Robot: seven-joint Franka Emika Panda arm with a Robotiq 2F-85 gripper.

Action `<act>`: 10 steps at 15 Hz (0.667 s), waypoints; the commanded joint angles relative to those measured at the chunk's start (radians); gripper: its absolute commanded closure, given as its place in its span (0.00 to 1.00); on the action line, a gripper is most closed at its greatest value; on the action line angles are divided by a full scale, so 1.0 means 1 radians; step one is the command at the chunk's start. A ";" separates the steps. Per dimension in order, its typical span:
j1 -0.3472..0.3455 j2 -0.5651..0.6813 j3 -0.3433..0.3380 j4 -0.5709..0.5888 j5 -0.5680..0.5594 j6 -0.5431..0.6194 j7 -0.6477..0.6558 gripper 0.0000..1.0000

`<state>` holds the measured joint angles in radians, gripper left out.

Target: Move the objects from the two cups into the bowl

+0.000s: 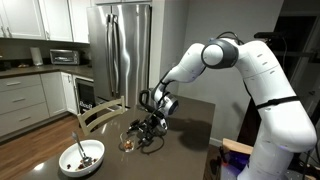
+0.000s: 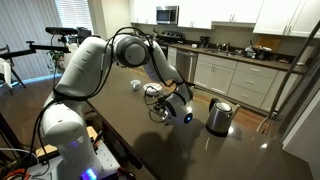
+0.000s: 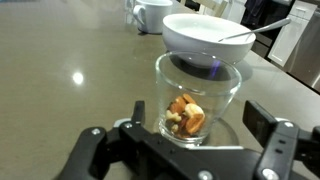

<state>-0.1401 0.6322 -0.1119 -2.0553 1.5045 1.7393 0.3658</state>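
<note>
In the wrist view a short clear glass tumbler (image 3: 196, 95) stands on the dark table with small brown-orange bits (image 3: 185, 117) at its bottom. My gripper (image 3: 180, 130) is open, one finger on each side of the tumbler, with gaps on both sides. Just behind it is the wide white bowl (image 3: 205, 38) with a thin metal utensil (image 3: 256, 31) sticking out. The whitish cup (image 3: 151, 15) stands farther back. In an exterior view the gripper (image 1: 150, 126) is low over the table by the tumbler (image 1: 128, 144), and the bowl (image 1: 82, 155) is near the table's front. The cup also shows in an exterior view (image 2: 136, 86).
A steel kettle (image 2: 220, 116) with a black handle stands on the table beside the gripper (image 2: 166, 108). A wooden chair (image 1: 100, 113) is at the table's far side. A steel fridge (image 1: 122, 50) and kitchen counters are behind.
</note>
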 commanded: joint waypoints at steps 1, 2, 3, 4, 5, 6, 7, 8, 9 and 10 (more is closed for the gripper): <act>-0.009 0.034 0.012 0.019 0.047 -0.058 0.043 0.00; -0.006 0.045 0.016 0.025 0.061 -0.067 0.047 0.00; -0.006 0.055 0.020 0.030 0.071 -0.078 0.050 0.00; -0.005 0.065 0.025 0.036 0.081 -0.092 0.052 0.00; -0.005 0.074 0.030 0.042 0.091 -0.107 0.058 0.00; -0.003 0.077 0.034 0.048 0.099 -0.120 0.069 0.00; -0.002 0.085 0.036 0.056 0.105 -0.131 0.075 0.00; 0.001 0.091 0.038 0.065 0.108 -0.140 0.084 0.00; 0.004 0.093 0.039 0.070 0.107 -0.141 0.090 0.00; 0.007 0.097 0.039 0.076 0.106 -0.142 0.096 0.00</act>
<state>-0.1390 0.6943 -0.0752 -2.0160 1.5845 1.6265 0.4284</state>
